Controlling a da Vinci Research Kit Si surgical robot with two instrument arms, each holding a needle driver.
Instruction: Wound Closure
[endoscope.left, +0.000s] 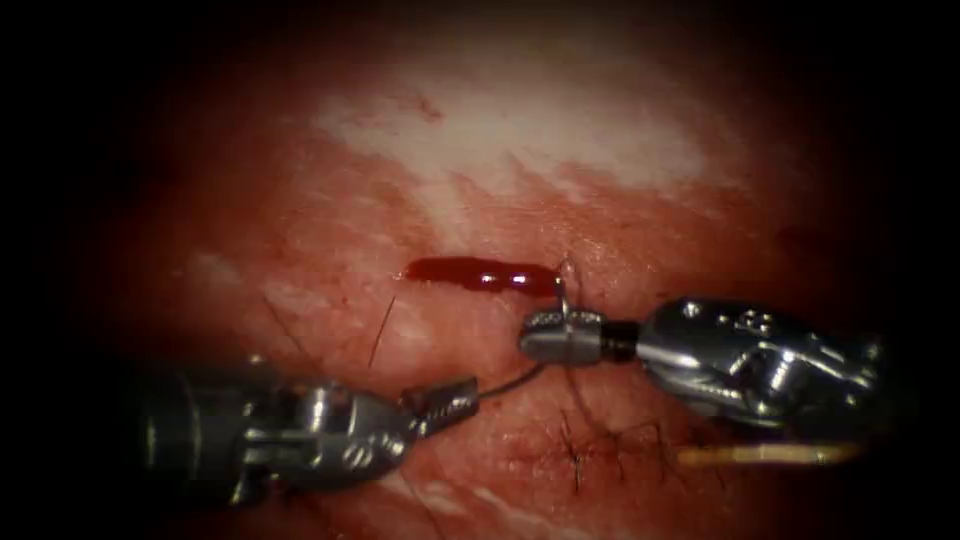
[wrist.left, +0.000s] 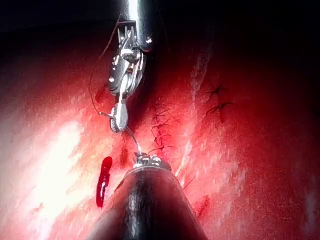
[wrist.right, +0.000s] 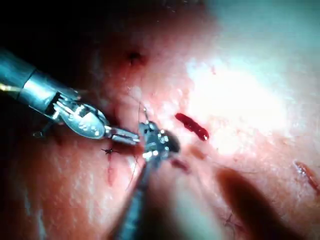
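Tissue (endoscope.left: 300, 260) — red fluid (endoscope.left: 480, 273) on it

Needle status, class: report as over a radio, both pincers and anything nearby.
Left pincer shut on needle end. Right pincer shut on needle by the cut, tip in left pincer. Red fluid pooled just beside.

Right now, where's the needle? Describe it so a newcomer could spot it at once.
Start at the red fluid streak in the middle of the tissue. Just below its right end sits the right tool, jaws shut on the needle. The needle is the thin grey curve running from there down-left to the left tool, also shut on it; unlike the dark thread nearby, it is rigid and metallic.
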